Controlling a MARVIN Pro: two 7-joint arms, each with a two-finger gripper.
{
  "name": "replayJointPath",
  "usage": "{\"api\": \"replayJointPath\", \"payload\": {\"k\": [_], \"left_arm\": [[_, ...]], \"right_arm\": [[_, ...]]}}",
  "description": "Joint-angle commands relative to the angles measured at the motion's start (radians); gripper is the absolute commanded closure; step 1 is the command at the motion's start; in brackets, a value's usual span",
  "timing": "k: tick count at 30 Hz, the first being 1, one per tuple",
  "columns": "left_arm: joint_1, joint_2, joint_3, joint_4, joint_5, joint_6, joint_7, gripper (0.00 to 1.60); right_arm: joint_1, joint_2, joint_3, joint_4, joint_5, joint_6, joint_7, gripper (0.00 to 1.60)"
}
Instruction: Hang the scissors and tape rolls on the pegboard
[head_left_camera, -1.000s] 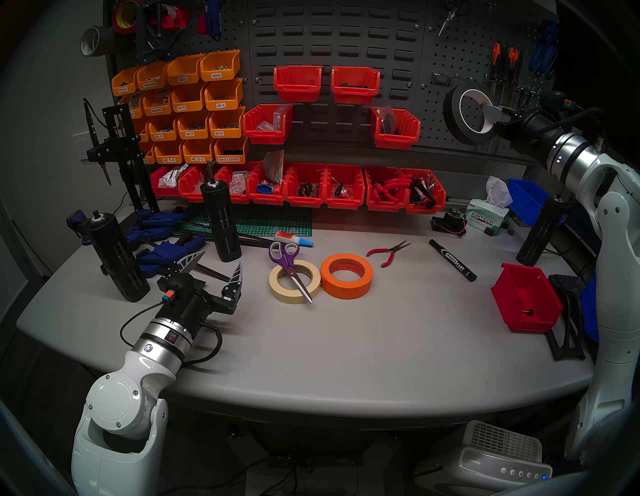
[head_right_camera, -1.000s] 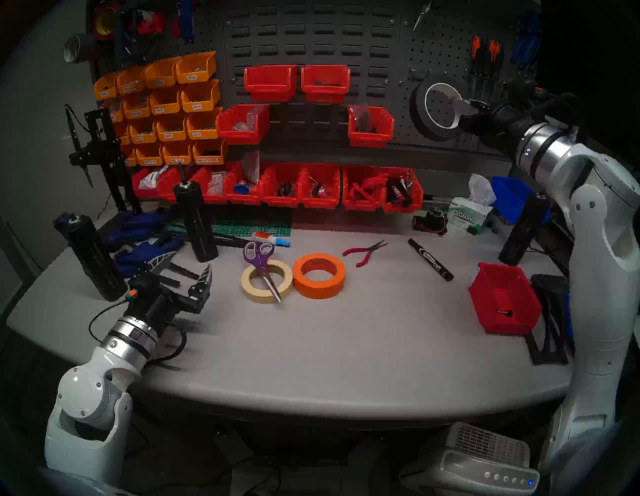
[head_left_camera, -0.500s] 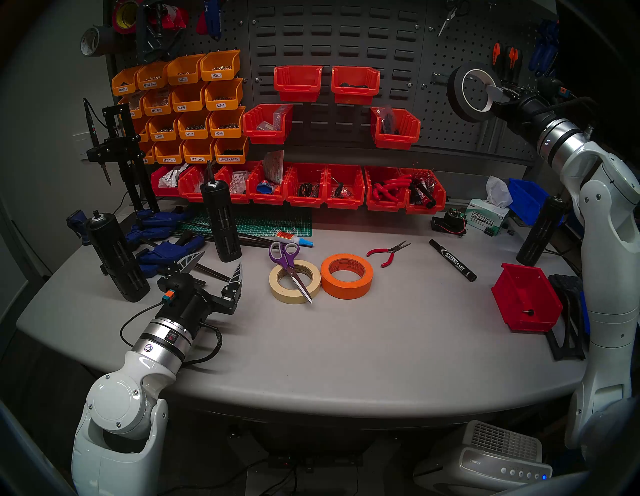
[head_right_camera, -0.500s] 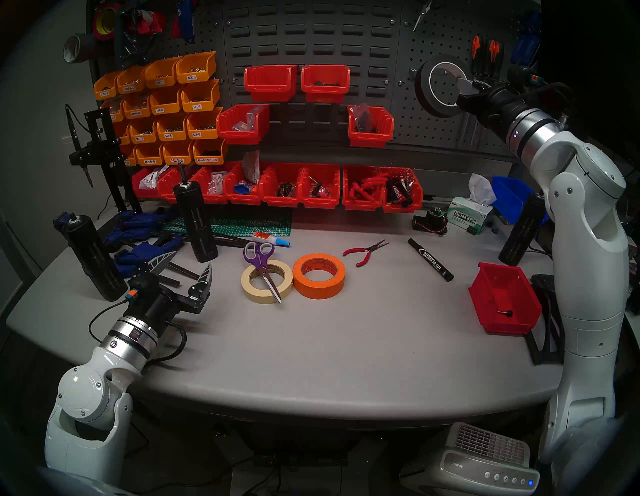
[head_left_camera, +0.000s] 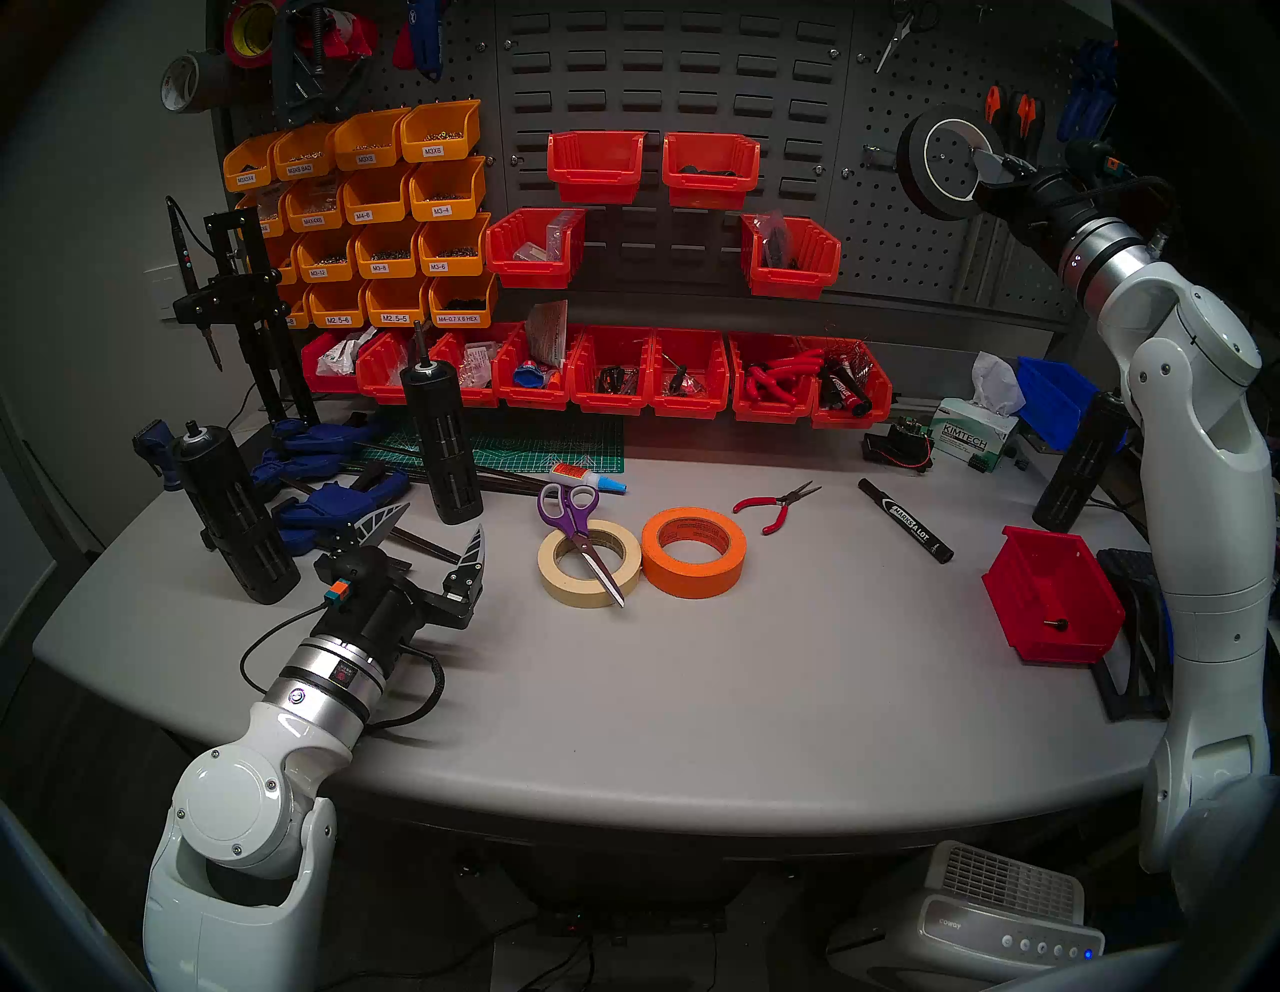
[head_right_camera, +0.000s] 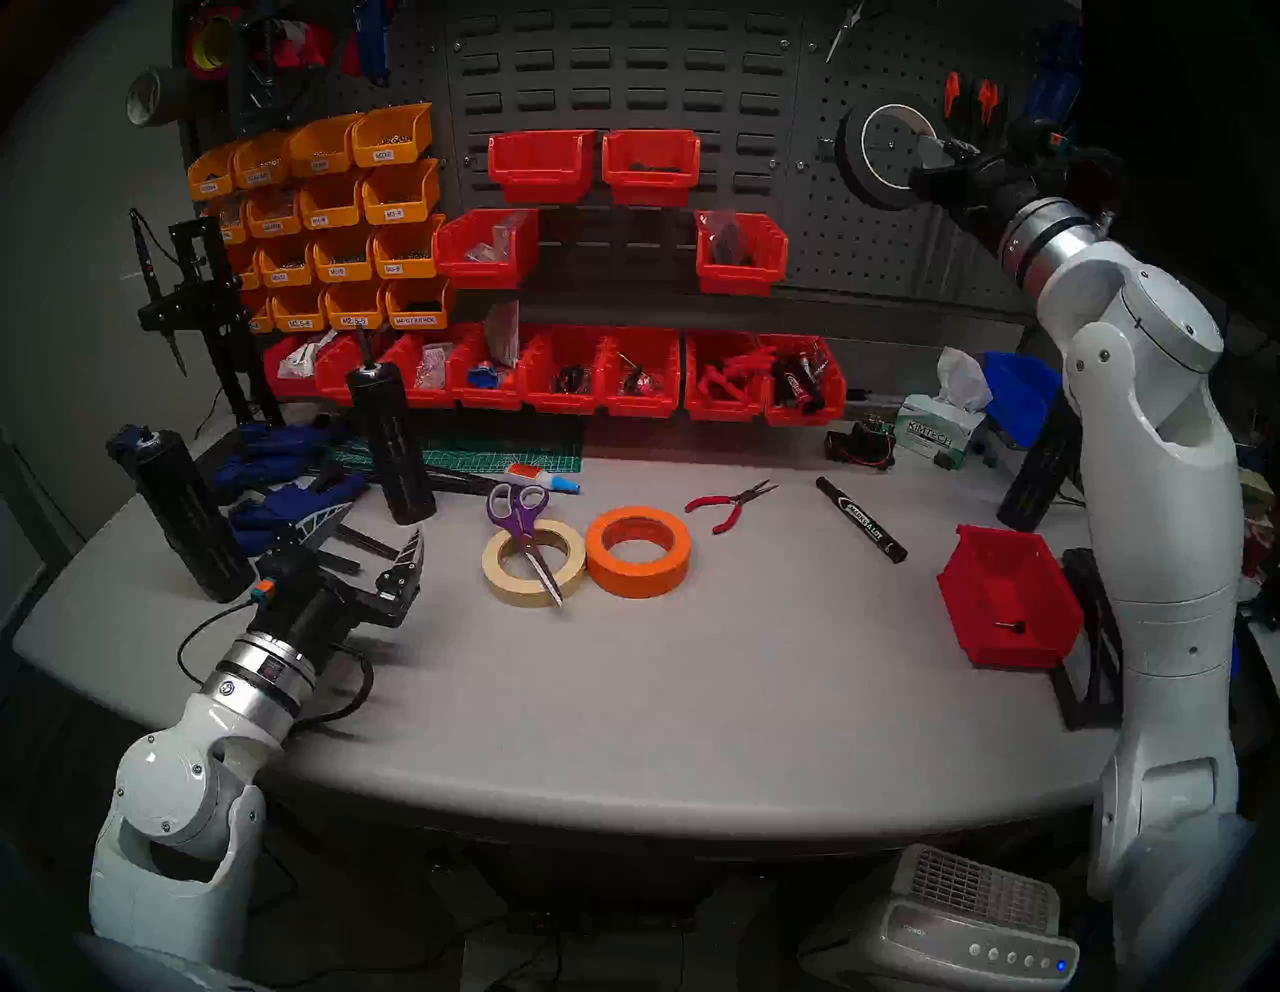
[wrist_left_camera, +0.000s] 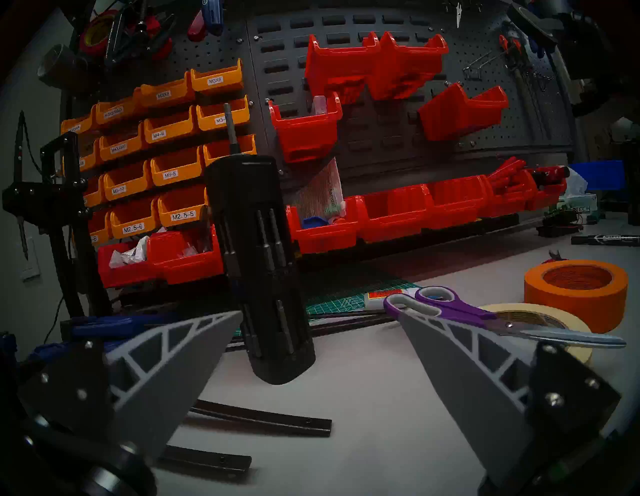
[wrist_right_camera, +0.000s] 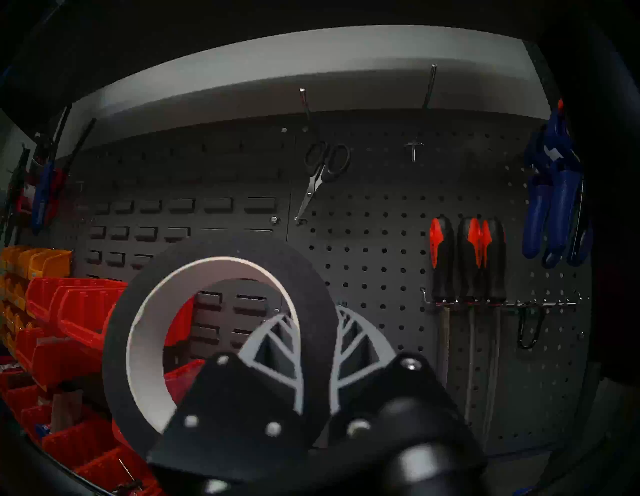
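My right gripper (head_left_camera: 992, 161) is shut on the rim of the black tape roll (head_left_camera: 918, 173) with the white core. It holds the roll upright in front of the pegboard (head_left_camera: 900, 235) at the upper right, near a metal hook (head_left_camera: 874, 154). In the right wrist view the roll (wrist_right_camera: 221, 273) is clamped between the fingers (wrist_right_camera: 277, 343). The purple-handled scissors (head_left_camera: 575, 526) lie across the beige masking tape roll (head_left_camera: 554, 575) on the table, with the orange tape roll (head_left_camera: 692, 564) touching its right side. My left gripper (head_left_camera: 436, 533) is open and empty, left of the scissors (wrist_left_camera: 460, 311).
Red pliers (head_left_camera: 776, 507) and a black marker (head_left_camera: 904, 519) lie right of the rolls. A red bin (head_left_camera: 1053, 603) stands at the right edge. Black bit holders (head_left_camera: 443, 443) and blue clamps (head_left_camera: 332, 499) crowd the left. Black-handled scissors (wrist_right_camera: 320, 173) and screwdrivers (wrist_right_camera: 467, 259) hang on the pegboard.
My right arm has lifted the black tape roll up and slightly back toward the pegboard, to about hook height. The left arm and the things on the table have not moved.
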Motion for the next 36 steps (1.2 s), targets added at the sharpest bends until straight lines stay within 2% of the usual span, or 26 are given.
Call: {"api": "replayJointPath", "payload": {"k": [1,15,34,35,36], "left_arm": [[-0.002,0.000,0.002,-0.012,0.000,-0.005,-0.001,0.00],[-0.002,0.000,0.002,-0.011,0.000,-0.004,-0.001,0.00],[-0.002,0.000,0.002,-0.012,0.000,-0.005,-0.001,0.00],[-0.002,0.000,0.002,-0.012,0.000,-0.005,-0.001,0.00],[-0.002,0.000,0.002,-0.012,0.000,-0.005,-0.001,0.00]], "right_arm": [[0.113,0.020,-0.019,0.020,-0.007,-0.044,-0.018,1.60],[0.203,0.017,-0.095,0.100,-0.034,-0.052,-0.024,1.60],[0.329,-0.035,-0.192,0.220,-0.094,-0.039,-0.023,1.60],[0.356,-0.040,-0.207,0.241,-0.098,-0.034,-0.024,1.60],[0.329,-0.042,-0.191,0.228,-0.103,-0.041,-0.024,1.60]]}}
